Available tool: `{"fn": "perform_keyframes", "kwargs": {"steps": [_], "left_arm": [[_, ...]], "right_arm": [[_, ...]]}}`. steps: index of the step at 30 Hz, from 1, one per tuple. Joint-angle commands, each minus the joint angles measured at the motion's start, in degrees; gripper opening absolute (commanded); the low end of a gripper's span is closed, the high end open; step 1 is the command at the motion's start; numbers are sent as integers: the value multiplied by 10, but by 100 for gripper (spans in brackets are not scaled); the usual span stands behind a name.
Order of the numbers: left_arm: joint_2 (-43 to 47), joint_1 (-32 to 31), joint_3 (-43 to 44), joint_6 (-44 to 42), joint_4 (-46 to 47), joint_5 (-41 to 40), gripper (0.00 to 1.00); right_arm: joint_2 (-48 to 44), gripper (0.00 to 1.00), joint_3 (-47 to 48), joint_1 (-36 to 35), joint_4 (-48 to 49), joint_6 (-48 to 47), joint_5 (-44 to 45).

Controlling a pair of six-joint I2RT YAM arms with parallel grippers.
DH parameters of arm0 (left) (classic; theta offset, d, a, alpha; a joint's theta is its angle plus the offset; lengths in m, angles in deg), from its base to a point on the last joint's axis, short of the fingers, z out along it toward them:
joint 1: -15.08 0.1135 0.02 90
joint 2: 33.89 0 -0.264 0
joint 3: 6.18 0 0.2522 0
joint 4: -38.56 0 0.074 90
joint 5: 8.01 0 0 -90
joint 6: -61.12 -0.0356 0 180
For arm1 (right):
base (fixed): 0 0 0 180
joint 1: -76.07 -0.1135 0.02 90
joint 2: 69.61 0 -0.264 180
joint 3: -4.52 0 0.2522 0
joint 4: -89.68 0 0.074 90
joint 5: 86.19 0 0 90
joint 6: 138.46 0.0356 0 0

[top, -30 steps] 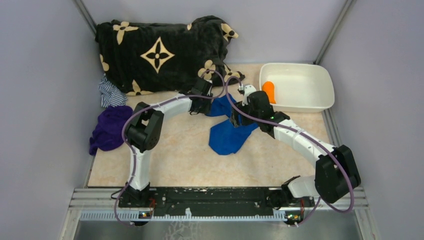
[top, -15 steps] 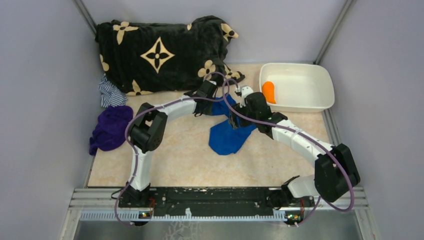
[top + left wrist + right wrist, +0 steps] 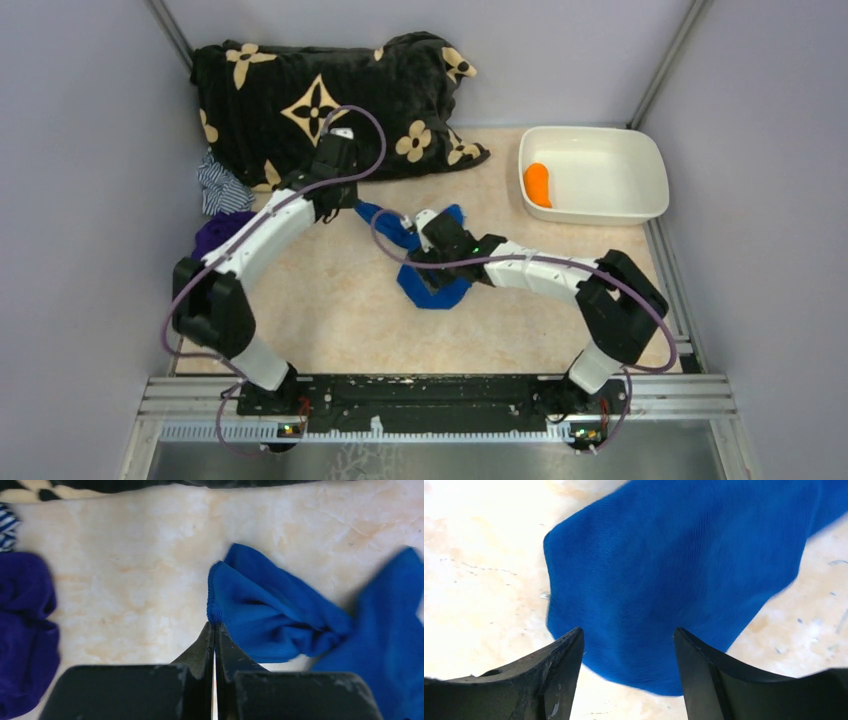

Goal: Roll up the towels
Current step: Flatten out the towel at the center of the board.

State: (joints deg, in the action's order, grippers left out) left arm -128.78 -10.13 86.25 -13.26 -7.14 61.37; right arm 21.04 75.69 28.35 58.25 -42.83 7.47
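At mid-table, on the beige marbled tabletop (image 3: pixel 330 310), a royal-blue cloth towel (image 3: pixel 422 292) lies crumpled, one end drawn out to the left. There the left gripper (image 3: pixel 215 626) has its fingers pressed together, pinching the towel's hemmed corner. Over the towel's near lobe the right gripper (image 3: pixel 628 635) hovers, its fingers spread wide with blue cloth showing between them.

White plastic tub (image 3: pixel 612 178) at the far right corner of the beige marbled tabletop (image 3: pixel 330 320), between grey walls (image 3: pixel 80 200)
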Motion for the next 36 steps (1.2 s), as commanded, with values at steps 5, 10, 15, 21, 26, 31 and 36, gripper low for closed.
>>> {"fn": "perform_keyframes", "kwargs": {"steps": [5,10,15,21,26,31,36], "left_arm": [[104,19,-84,-4,-69,-30,0],[145,27,-124,-11,-63,-34,0],[161,33,-134,-23,-64,-44,0],[184,41,-143,-39,-71,-72,0],[223,48,-166,-52,-61,-106,0],[271,59,-186,-61,-53,-136,0],[336,63,-220,-70,-24,-150,0]], "right_arm": [[86,67,61,-97,-10,-18,68],[114,66,68,-124,-8,-41,59],[143,64,73,-127,-16,-56,79],[135,24,77,-125,-34,-56,98],[76,0,112,-98,-84,-66,82],[-14,0,171,-25,-145,-75,64],[-25,0,291,80,-235,-52,-24]]}}
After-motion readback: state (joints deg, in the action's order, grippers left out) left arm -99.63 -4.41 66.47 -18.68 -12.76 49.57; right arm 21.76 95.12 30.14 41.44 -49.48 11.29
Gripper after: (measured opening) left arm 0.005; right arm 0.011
